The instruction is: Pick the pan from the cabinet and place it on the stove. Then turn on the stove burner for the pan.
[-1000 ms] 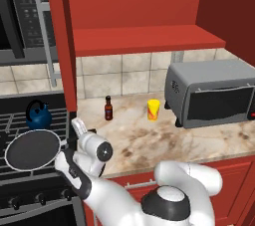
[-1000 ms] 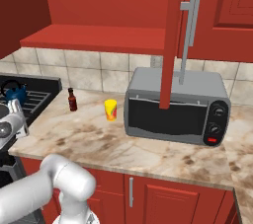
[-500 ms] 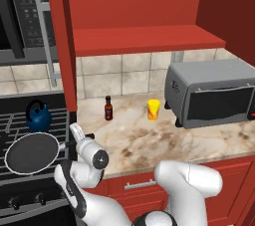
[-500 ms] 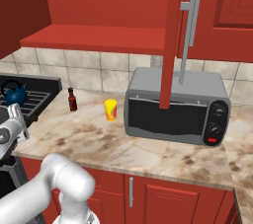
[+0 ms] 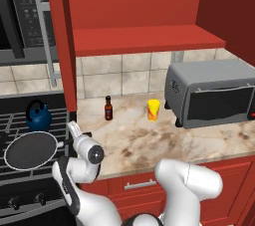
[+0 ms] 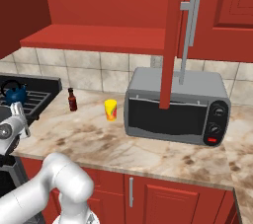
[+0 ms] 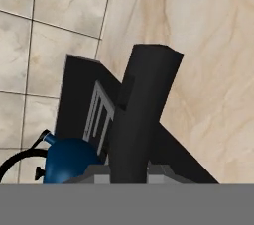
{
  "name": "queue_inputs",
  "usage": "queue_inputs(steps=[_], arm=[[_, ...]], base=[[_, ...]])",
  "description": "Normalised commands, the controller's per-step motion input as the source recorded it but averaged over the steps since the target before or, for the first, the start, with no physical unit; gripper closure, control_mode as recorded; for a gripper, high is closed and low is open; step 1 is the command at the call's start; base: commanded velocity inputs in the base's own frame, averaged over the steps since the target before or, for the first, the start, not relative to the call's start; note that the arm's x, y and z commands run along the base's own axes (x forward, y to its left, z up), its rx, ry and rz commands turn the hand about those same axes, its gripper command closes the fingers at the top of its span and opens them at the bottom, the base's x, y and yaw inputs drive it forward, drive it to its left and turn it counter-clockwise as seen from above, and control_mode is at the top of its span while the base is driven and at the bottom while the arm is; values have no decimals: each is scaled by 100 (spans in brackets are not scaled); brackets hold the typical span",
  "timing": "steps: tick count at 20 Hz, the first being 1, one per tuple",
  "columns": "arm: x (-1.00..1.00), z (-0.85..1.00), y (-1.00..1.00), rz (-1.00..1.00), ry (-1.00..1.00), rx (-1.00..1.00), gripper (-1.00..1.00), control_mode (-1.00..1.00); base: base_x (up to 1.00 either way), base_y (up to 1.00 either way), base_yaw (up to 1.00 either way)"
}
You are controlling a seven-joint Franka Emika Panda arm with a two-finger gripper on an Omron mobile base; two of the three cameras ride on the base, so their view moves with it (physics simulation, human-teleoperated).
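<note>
Gripper is clenching the frying pan by its long black handle; the pan is held just above the stove grates in front of the blue kettle. Judging placement nearly done: settle it flat, centred on a burner, then release. The handle is overhanging toward the marble counter. Open cabinet door is hanging close above; the knob row below looks clear.

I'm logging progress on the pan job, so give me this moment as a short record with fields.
pan: held just above the stove's grates, front area
stove: black grates, knobs along the front
gripper: shut on the pan's handle, beside the stove's right edge
kettle: blue, behind the pan on the stove
cabinet: door open, red shelf visible
counter items: dark bottle, yellow cup, toaster oven
</note>
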Motion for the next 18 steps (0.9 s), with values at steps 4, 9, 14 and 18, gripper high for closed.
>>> queue_inputs(steps=[4,9,14,18], arm=[[16,-18,15,-1,2,-3,100,-100],[7,-25,17,0,0,-9,100,-100],[8,-23,15,0,0,-8,100,-100],[11,-23,14,-1,0,-4,100,-100]], base=[[0,0,0],[0,0,0],[0,0,0],[0,0,0]])
